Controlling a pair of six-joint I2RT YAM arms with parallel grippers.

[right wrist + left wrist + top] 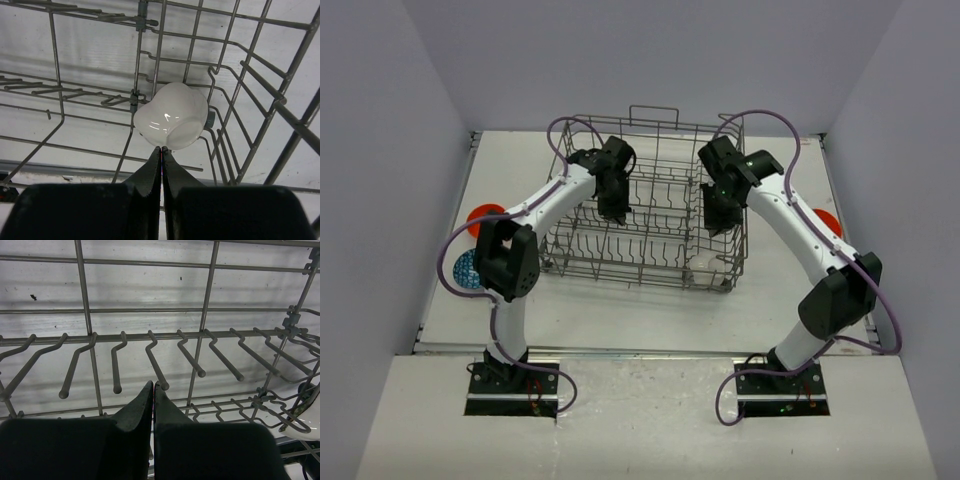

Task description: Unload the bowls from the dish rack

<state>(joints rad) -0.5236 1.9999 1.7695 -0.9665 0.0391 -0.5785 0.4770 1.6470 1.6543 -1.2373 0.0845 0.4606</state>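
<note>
Most of the job looks done: the dish rack (650,215) is almost bare; an orange bowl (483,217) and a blue bowl (466,267) sit on the table by the left arm, and a second orange bowl (828,220) by the right arm. One white bowl (172,116) lies tipped in a corner of the rack, so it is left to take out. The left gripper (152,390) is pressed together over bare pegs, holding nothing; the right gripper (161,152) is pressed together too, empty, still well above the white bowl.
</note>
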